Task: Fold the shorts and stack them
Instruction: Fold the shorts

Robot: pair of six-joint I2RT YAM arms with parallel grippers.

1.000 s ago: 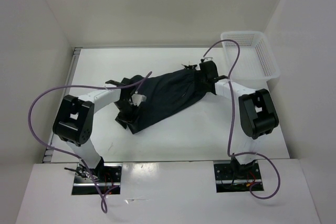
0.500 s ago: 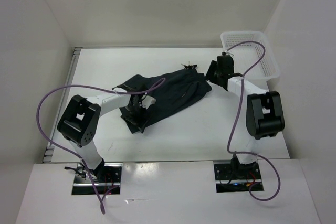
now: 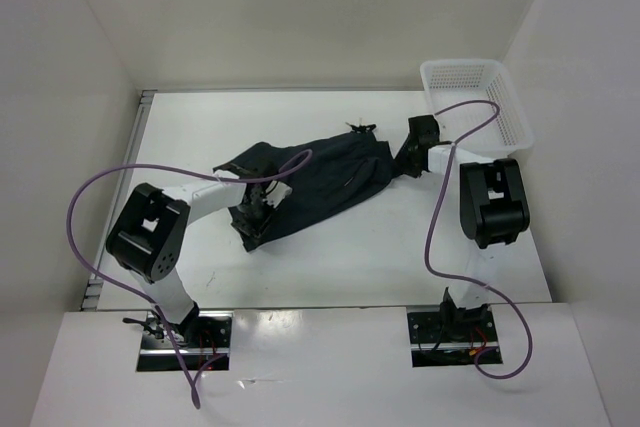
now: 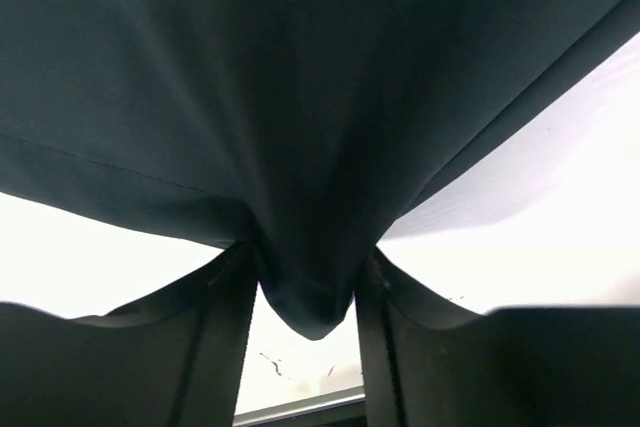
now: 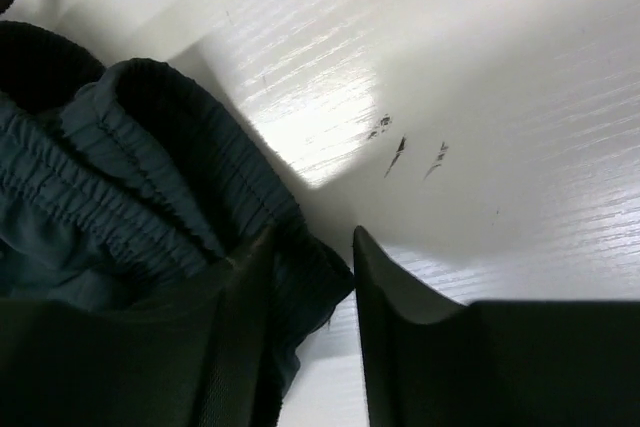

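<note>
The dark navy shorts [image 3: 320, 182] lie stretched at a slant across the middle of the white table. The waistband is at the right end and the leg hem at the near left. My left gripper [image 3: 252, 217] is at the leg end. In the left wrist view its jaws [image 4: 305, 307] are closing on a bunched fold of the shorts [image 4: 300, 97]. My right gripper [image 3: 405, 159] is at the waistband end. In the right wrist view its jaws [image 5: 310, 237] stand close together with the corner of the gathered waistband [image 5: 120, 177] between them.
A white mesh basket [image 3: 460, 65] stands at the back right corner, just beyond the right gripper. White walls close in the table on three sides. Purple cables loop over both arms. A dark drawstring end [image 3: 358, 127] sticks out at the shorts' far edge.
The right gripper swung right toward the basket, then came back a little toward the waistband. The shorts went slack and shifted slightly. The left gripper stayed at the leg end.
</note>
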